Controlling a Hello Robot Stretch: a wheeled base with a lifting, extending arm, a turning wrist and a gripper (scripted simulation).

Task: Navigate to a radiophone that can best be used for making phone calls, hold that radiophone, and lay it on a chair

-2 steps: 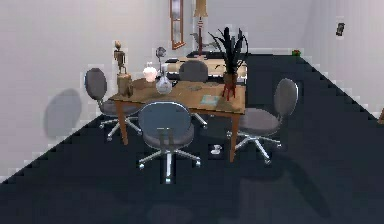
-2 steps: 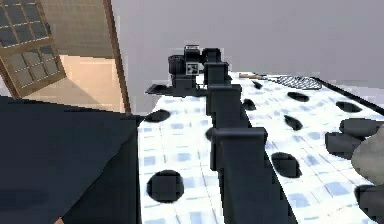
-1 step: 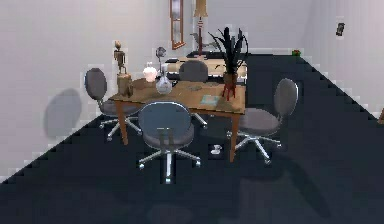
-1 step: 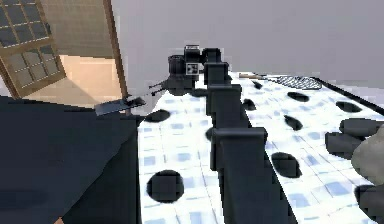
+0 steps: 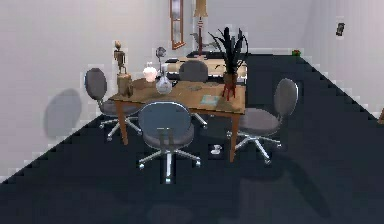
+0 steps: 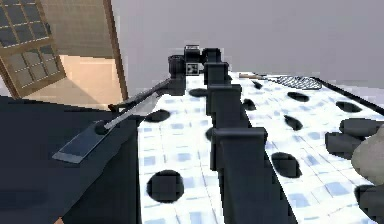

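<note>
In the arm side view the dark arm point(image 6: 233, 140) reaches out over a bed point(image 6: 180, 150) with a blue-and-white checked cover with black spots. My gripper point(image 6: 183, 66) is at its far end, above the bedcover. A flat grey slab point(image 6: 84, 144) with a long thin rod lies low on the left; the rod runs up toward the gripper. I cannot tell whether the gripper holds anything. In the forward view, grey office chairs stand around a wooden table point(image 5: 195, 100): one in front point(image 5: 165, 125), one on the right point(image 5: 268, 118), one on the left point(image 5: 97, 88).
The table carries a plant point(image 5: 230, 55), a small statue point(image 5: 121, 60) and vases point(image 5: 163, 83). Dark floor lies wide around it. In the arm side view a racket point(image 6: 292, 80) lies on the bed's far side, dark cushions point(image 6: 362, 140) at right, a glazed wooden door point(image 6: 35, 50) at left.
</note>
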